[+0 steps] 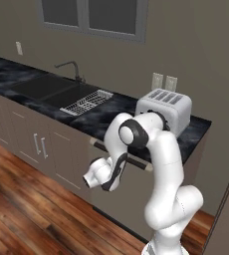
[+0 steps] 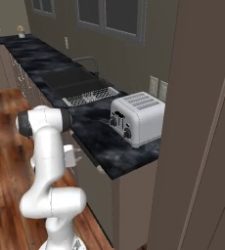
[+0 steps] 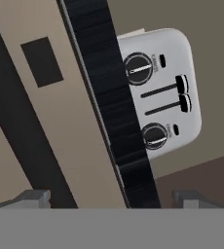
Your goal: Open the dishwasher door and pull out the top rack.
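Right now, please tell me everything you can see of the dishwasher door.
The dishwasher door is a wide taupe-grey panel under the black marbled counter, below the toaster. It stands shut and upright, flush with the cabinet doors to its side. A long dark bar handle runs across its top. The gripper hangs near this handle; contact cannot be judged. The hand view shows a small dark rectangle on the panel.

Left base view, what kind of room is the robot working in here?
A home kitchen, by the look of it: a dark stone counter with a sink and faucet, a silver toaster, and a dishwasher door shut beneath.
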You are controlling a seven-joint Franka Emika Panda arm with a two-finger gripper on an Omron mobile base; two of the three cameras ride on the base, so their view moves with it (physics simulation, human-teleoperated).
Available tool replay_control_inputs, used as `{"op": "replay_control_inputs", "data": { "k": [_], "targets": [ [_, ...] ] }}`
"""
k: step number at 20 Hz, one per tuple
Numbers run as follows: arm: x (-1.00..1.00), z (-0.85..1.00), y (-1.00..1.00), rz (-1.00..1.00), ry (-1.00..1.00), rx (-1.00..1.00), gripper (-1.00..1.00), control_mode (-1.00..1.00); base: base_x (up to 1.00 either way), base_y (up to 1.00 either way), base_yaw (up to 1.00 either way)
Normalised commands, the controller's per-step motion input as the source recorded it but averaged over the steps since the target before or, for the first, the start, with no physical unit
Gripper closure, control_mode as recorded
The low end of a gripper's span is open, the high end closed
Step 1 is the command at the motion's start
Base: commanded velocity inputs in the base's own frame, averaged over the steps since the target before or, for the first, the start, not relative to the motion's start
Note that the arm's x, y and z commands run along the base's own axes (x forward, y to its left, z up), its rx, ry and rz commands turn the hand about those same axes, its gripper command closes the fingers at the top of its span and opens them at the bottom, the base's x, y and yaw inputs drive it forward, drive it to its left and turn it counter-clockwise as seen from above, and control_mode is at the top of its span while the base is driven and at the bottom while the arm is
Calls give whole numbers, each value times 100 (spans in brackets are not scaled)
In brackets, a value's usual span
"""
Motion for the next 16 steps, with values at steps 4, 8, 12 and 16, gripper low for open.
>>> {"op": "replay_control_inputs", "data": {
  "k": [4, 8, 12, 16],
  "targets": [
    [21, -15, -13, 0, 0, 0, -100, -100, 0, 0, 0],
    [18, -24, -9, 0, 0, 0, -100, -100, 0, 0, 0],
    [17, -23, -12, 0, 0, 0, -100, -100, 0, 0, 0],
    [18, -22, -10, 0, 0, 0, -100, -100, 0, 0, 0]
  ]
}}
